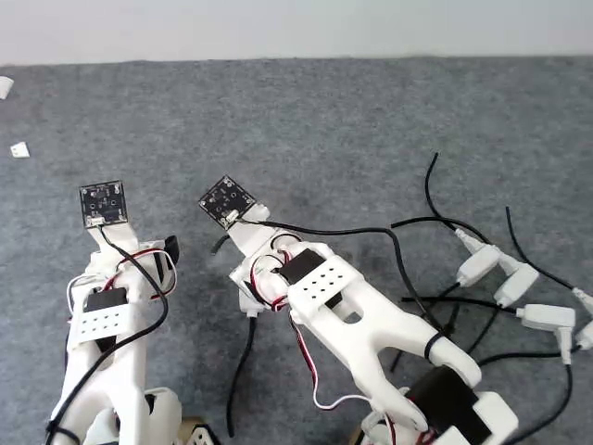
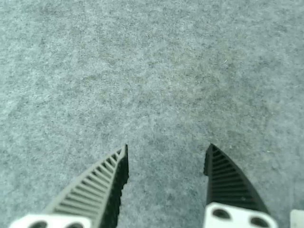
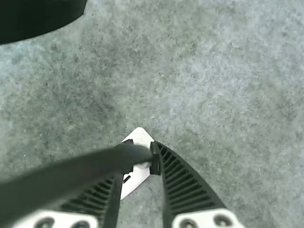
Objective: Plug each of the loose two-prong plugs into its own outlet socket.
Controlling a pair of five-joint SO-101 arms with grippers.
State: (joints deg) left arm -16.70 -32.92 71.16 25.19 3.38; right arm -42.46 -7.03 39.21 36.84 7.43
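Note:
My right gripper (image 3: 142, 153) is shut on a small white two-prong plug (image 3: 137, 138), just above the grey carpet. The plug's black cable (image 3: 71, 173) runs back across one finger. In the high view this arm (image 1: 324, 287) sits at the middle, and a black cable (image 1: 243, 362) trails from under it toward the near edge. My left gripper (image 2: 167, 151) is open over bare carpet, with nothing between its ribbed fingers (image 2: 102, 185). Its arm (image 1: 111, 306) stands at the left. Several white plug and socket pieces (image 1: 478, 265) on black cables lie at the right.
The grey carpet (image 1: 334, 130) stretches open behind both arms. Two small white bits (image 1: 18, 149) lie at the far left edge. Tangled black cables (image 1: 445, 227) spread across the right side. A dark rounded shape (image 3: 38, 14) sits close by in the right wrist view.

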